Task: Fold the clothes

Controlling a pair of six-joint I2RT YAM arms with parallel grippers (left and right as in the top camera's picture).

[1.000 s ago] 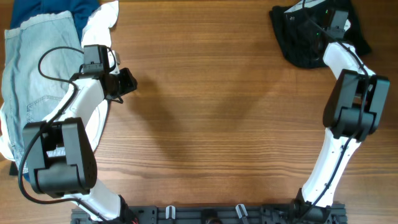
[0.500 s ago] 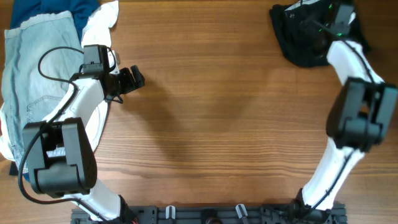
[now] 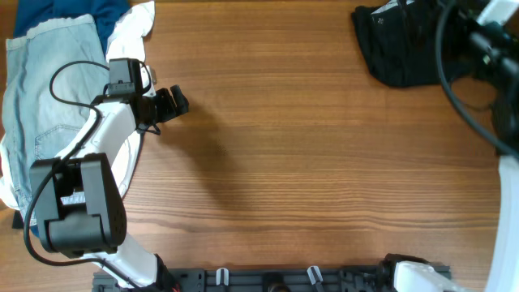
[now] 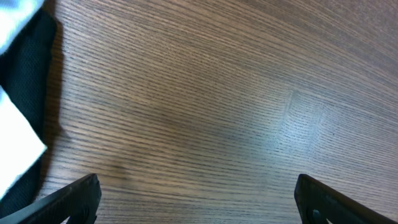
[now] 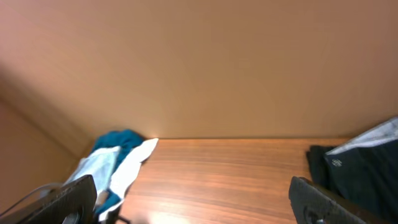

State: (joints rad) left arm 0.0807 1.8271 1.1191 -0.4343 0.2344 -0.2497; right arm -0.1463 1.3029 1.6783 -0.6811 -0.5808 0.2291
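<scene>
The clothes point(image 3: 397, 49), a crumpled black garment, lie at the table's far right corner; in the right wrist view the clothes point(image 5: 354, 171) sit at the right edge. My right gripper point(image 5: 194, 202) is open and empty, lifted high above the table and off the cloth. In the overhead view the right arm point(image 3: 504, 97) shows, large and close to the camera. My left gripper point(image 3: 178, 103) is open and empty at the left, just over bare wood. Its fingertips point(image 4: 81, 196) stand wide apart in the left wrist view.
A pile of light-blue denim shorts point(image 3: 49, 89), a white garment point(image 3: 134, 24) and a navy garment point(image 3: 69, 10) covers the table's left edge. Dark and white cloth point(image 4: 28, 106) shows at the left edge of the left wrist view. A tan wall point(image 5: 199, 62) stands behind the table.
The right arm has risen off the black garment, up toward the overhead camera. The left gripper's jaws have opened wide while the left arm stayed where it was.
</scene>
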